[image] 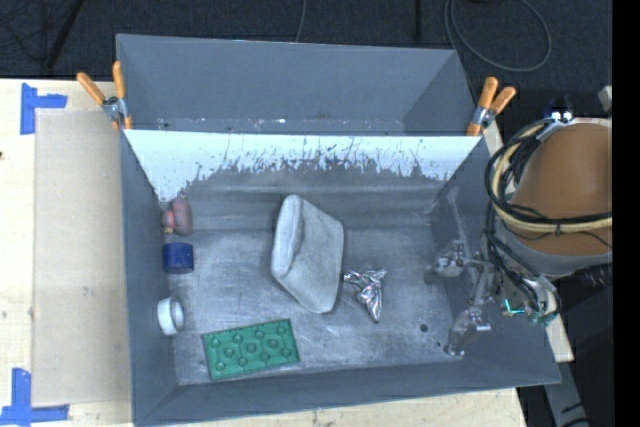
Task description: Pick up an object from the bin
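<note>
The claw [453, 305] is hovering wide and empty just right of the crumpled foil scrap [367, 292]. Approach stage, I reckon; next it's needing centring over something.

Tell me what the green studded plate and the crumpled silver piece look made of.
Green plate: likely hard plastic, matt, with moulded round studs like a building-block base. Silver piece: probably metal foil, shiny, sharply creased with bright glints.
</note>
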Controlling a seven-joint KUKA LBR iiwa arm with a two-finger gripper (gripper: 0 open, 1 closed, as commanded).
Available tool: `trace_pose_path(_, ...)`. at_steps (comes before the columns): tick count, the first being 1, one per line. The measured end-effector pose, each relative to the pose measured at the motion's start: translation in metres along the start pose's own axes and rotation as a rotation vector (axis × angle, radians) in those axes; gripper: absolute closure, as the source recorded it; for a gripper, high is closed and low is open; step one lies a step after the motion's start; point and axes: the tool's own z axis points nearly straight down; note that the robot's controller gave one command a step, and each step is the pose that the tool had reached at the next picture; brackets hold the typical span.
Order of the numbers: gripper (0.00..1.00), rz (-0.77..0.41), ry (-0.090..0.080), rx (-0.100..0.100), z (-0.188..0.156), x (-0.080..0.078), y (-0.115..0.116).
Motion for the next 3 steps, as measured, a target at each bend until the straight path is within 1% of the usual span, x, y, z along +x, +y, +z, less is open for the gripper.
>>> trace_pose_path(1,0.00,-0.344,-0.010,0.002,0.122,-0.028,0.055)
trace_pose_path(2,0.00,-0.461,-0.023,0.007,0.119,-0.018,0.097)
trace_pose_path(3,1.00,-0.463,-0.005,0.005,0.120,-0.013,0.097)
